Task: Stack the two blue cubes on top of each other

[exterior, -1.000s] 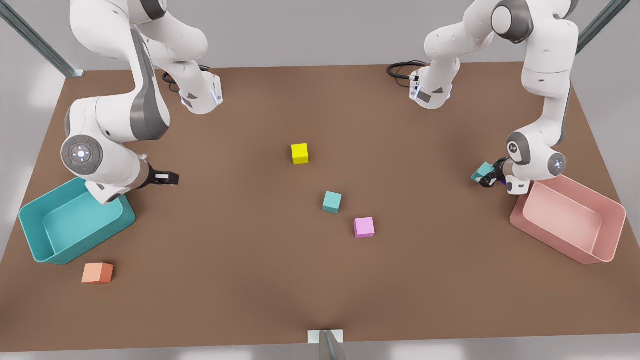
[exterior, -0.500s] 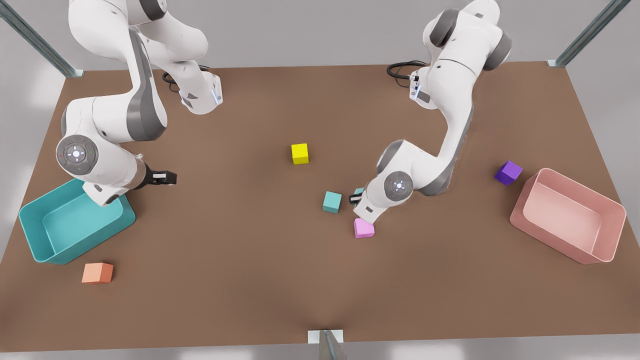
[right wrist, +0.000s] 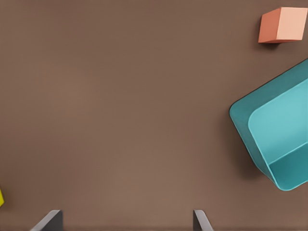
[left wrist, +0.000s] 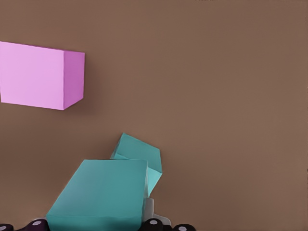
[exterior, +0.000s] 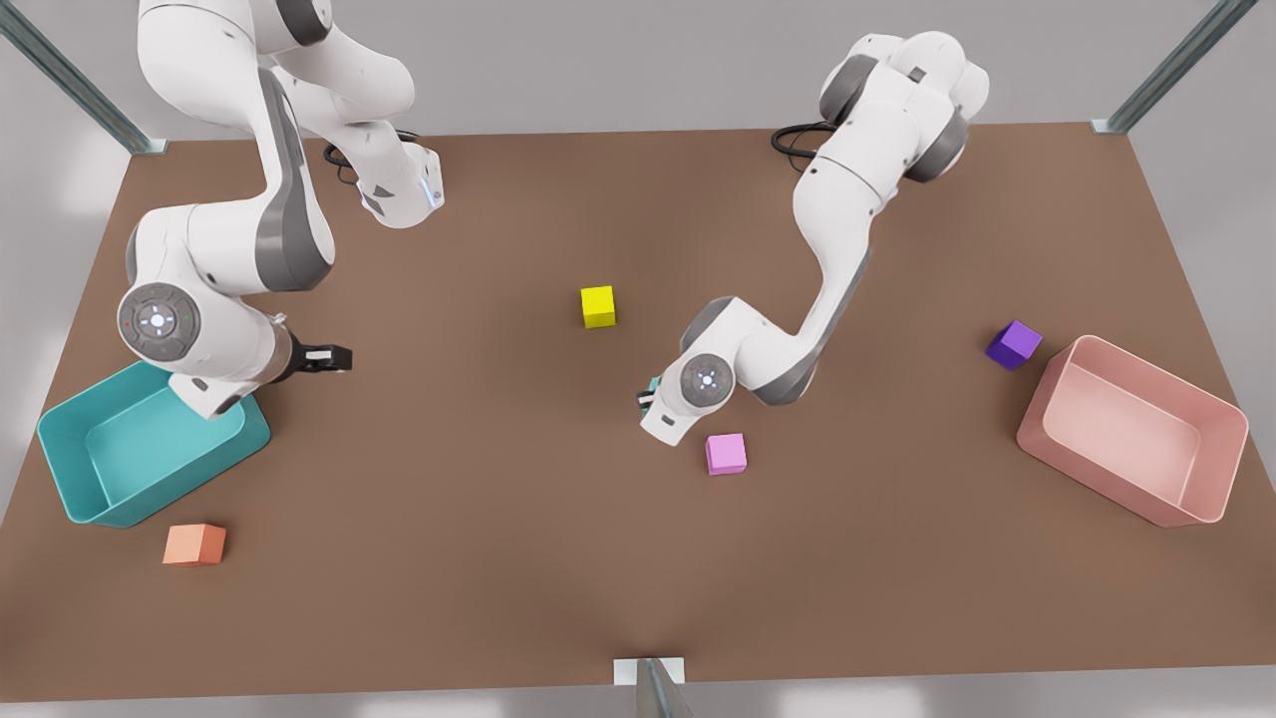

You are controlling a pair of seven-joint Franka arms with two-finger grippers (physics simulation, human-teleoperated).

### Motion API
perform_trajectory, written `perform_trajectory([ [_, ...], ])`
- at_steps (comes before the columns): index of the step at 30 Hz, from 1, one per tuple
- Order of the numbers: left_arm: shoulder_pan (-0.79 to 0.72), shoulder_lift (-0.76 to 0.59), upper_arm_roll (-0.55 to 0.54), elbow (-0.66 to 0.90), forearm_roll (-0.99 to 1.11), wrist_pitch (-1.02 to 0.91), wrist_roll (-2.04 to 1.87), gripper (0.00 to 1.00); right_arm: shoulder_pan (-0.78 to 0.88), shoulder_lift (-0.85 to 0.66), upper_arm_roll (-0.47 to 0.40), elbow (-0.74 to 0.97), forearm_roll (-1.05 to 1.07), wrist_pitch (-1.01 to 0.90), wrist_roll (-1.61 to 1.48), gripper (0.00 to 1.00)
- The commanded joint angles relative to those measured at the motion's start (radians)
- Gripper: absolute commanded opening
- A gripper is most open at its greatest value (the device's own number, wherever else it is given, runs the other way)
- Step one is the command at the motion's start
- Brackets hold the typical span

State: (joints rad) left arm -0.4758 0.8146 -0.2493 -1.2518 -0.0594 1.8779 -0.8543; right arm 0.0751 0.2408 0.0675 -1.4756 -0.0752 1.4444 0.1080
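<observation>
In the left wrist view a blue cube [left wrist: 103, 195] sits between my left gripper's fingers, which are shut on it. Just beyond it, partly covered, the second blue cube [left wrist: 139, 153] rests on the brown table; I cannot tell whether the two touch. In the front view my left gripper [exterior: 646, 401] hangs at the table's middle, and its wrist hides both cubes except a teal sliver [exterior: 653, 384]. My right gripper [exterior: 329, 357] waits open near the teal bin, its fingers [right wrist: 48, 222] wide apart with nothing between them.
A pink cube [exterior: 726, 454] lies close beside the left gripper. A yellow cube [exterior: 598, 306] sits farther back. A purple cube [exterior: 1014, 345] rests by the pink bin [exterior: 1136, 479]. The teal bin [exterior: 120, 504] and an orange cube [exterior: 194, 544] are at the front view's left.
My left arm has swung from beside the pink bin toward the front view's left, carrying its blue cube over the second one. The right arm has barely moved.
</observation>
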Motion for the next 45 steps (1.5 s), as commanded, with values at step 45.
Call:
perform_trajectory([
  [45,0.381,-0.334,0.063,0.096,0.188,-0.542,0.826,1.00,-0.046,-0.054,-0.001,0.001,0.034,0.008,-0.082,1.00],
])
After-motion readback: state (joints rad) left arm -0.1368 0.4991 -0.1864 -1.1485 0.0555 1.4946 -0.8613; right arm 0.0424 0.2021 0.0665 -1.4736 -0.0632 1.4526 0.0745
